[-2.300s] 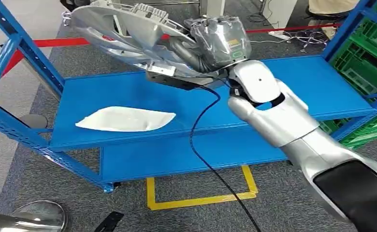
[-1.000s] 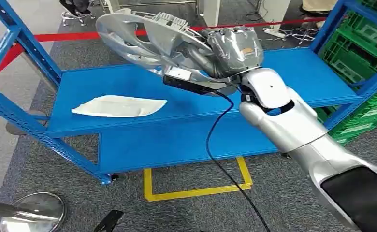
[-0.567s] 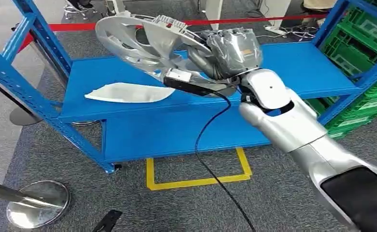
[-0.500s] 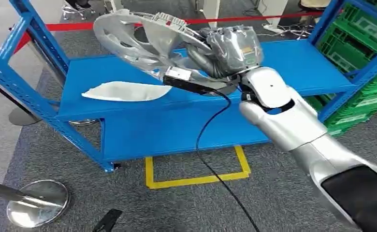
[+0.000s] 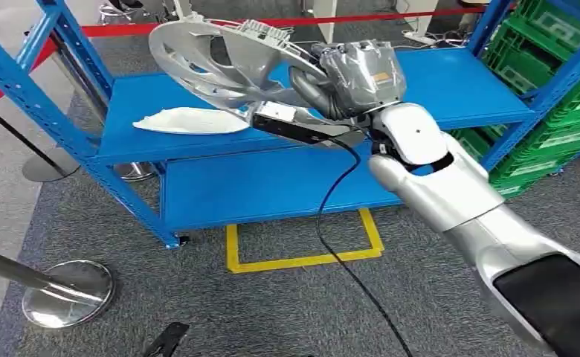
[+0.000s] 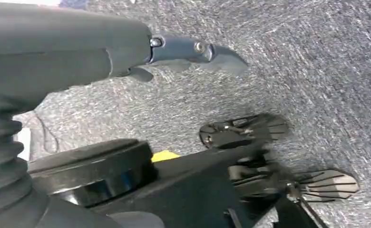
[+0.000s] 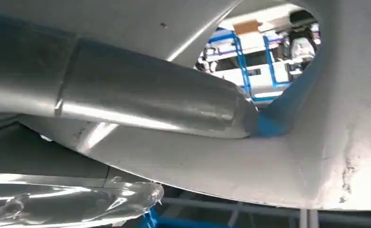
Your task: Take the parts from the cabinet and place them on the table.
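Your right hand (image 5: pixel 361 74) holding the big silver round wheel cover (image 5: pixel 220 63) at upper middle, above the blue metal shelf (image 5: pixel 458 89), your left hand (image 6: pixel 193 50) holding nothing, fingers apart

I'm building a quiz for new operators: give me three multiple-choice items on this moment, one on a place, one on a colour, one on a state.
1. Where does the white part lie?
A. on the blue rack's upper shelf
B. on the carpet
C. in a green crate

2. What colour is the floor marking before the rack?
A. red
B. yellow
C. white

3. What is the right hand doing?
A. hanging empty
B. pressing the shelf
C. holding the silver wheel cover aloft

Answers: 1 A, it rests flat on that shelf. 2 B, a yellow outline. 3 C, the cover is clear of the shelf.
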